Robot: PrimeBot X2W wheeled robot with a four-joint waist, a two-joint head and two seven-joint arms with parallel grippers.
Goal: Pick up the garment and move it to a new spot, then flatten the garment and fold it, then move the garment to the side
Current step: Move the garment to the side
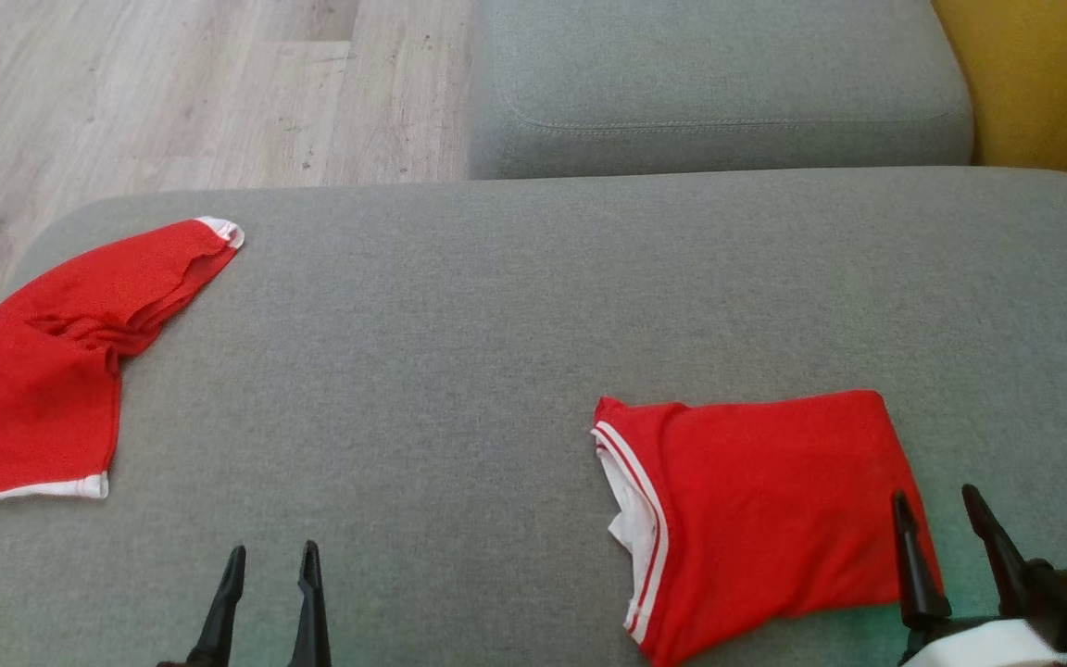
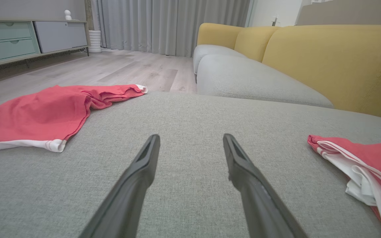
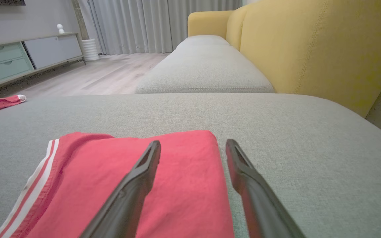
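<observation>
On the sofa (image 1: 459,306), one folded garment (image 1: 765,509); one loose garment (image 1: 43,371).

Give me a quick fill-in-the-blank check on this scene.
1. The folded shirt is red with ____ trim.
2. The unfolded shirt lies on the robot's ____ side.
3. The left gripper and right gripper are both ____.
Missing words: white; left; open.

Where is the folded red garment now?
In the head view the folded red garment lies at the lower right of the grey sofa cushion, its right edge beside the right gripper.
</observation>
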